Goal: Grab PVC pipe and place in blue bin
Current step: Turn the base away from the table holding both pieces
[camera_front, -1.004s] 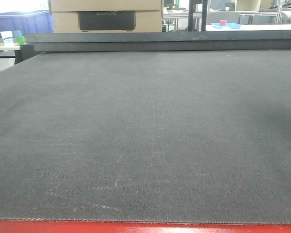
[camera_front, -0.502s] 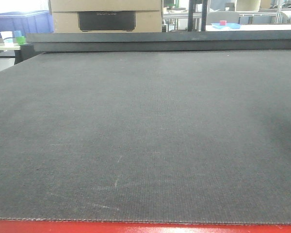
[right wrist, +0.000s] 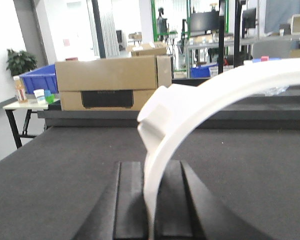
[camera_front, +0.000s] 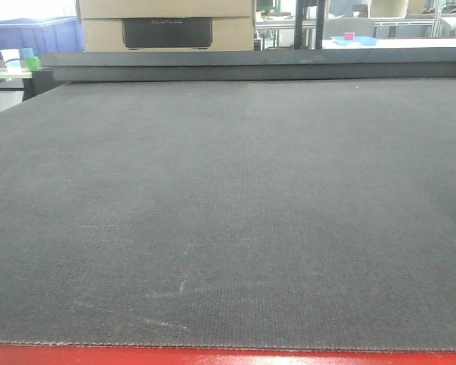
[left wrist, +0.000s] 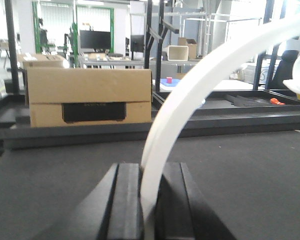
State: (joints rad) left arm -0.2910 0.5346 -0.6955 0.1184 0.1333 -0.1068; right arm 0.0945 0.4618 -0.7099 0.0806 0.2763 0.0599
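Note:
My left gripper (left wrist: 149,169) is shut on nothing; a long curved flat white strap (left wrist: 190,95) arcs up and to the right in front of its fingers. My right gripper (right wrist: 152,167) is shut on nothing; a curved white strap (right wrist: 215,92) with a flat tab (right wrist: 157,112) passes in front of its fingers. A small white rounded piece (left wrist: 297,75), cut off by the right edge of the left wrist view, may be the PVC pipe; I cannot tell for sure. A blue bin (right wrist: 40,77) stands on a side table at the far left and also shows in the front view (camera_front: 30,34). Neither gripper shows in the front view.
The dark felt table (camera_front: 228,213) fills the front view. A cardboard box (camera_front: 167,23) stands past its raised far edge; it also shows in the left wrist view (left wrist: 90,97). Small cups (camera_front: 19,59) sit on the side table by the bin.

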